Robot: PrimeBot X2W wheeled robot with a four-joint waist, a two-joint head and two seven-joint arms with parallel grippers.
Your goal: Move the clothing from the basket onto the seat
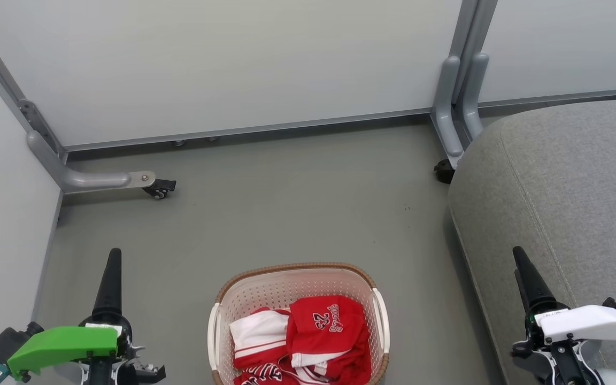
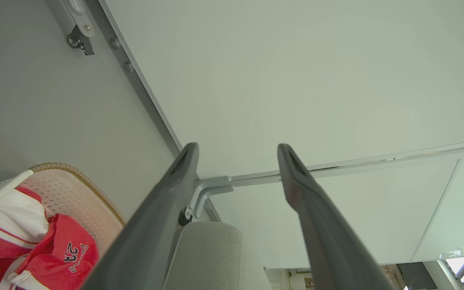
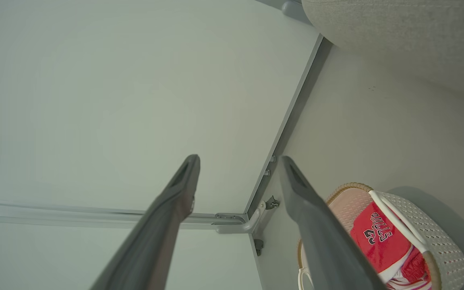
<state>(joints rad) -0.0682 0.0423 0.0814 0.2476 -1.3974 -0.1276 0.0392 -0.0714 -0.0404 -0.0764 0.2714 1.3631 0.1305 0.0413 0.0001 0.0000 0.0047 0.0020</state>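
Clothing [image 1: 313, 331] in basket [image 1: 297, 267], between left pincer [image 2: 238, 147] and right pincer [image 3: 240, 158], both spread

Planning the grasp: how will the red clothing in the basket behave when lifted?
Probably floppy: the clothing lies crumpled in folds, so it should drape from a pinch. Likely light, being thin fabric. Pieces overlap in the basket, so one may drag another along.

The basket [image 1: 297, 283] is matt cream plastic, perforated, with a brown woven-look rim. The clothing [image 1: 324, 326] in it is soft red cloth with white trim. The seat [image 1: 564, 182] is coarse grey fabric with a stitched seam. The floor [image 1: 286, 203] is smooth matt grey. The fingers [image 2: 159, 209] of my left end effector [image 2: 238, 147] look smooth, dark and matt.
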